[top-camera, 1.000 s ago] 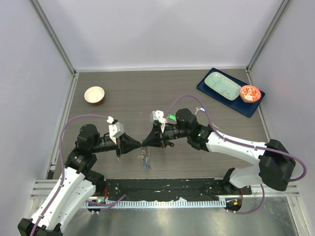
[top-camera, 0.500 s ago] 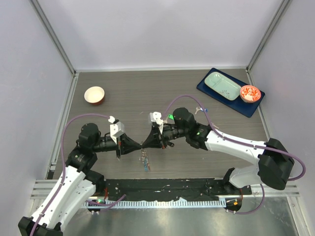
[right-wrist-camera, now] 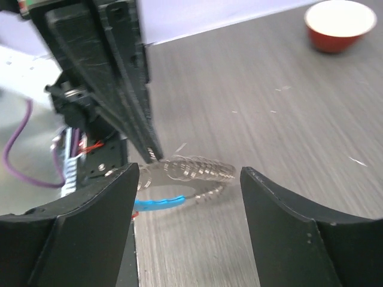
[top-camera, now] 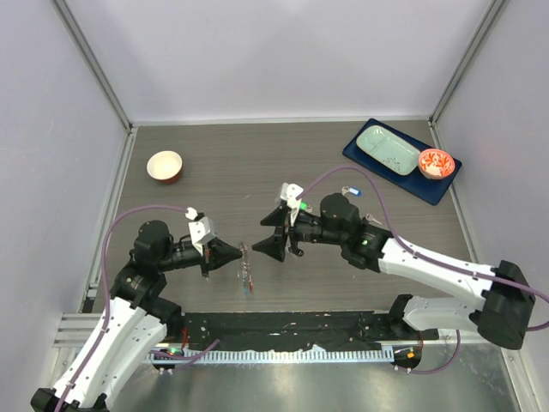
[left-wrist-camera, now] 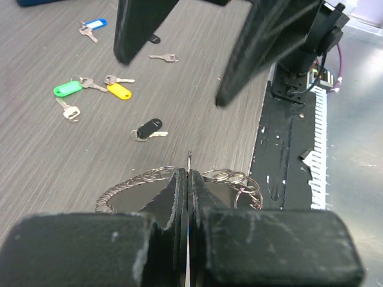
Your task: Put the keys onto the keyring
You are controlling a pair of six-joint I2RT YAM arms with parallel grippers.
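Left claw (left-wrist-camera: 188, 174) clenched on the keyring (left-wrist-camera: 222, 176); right claw (right-wrist-camera: 187, 179) released, spread wide.

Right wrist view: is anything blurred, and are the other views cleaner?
Right wrist: the keyring is smeared, the bowl behind it soft. Left wrist: the left gripper is soft up close, the keys beyond it sharp. Top external: even light, no glare, faint shadows.

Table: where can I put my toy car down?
Bare wood lies between the white bowl and the blue tray, up to the back wall. The front is crowded: left gripper and right gripper at the keyring, keys scattered beside.
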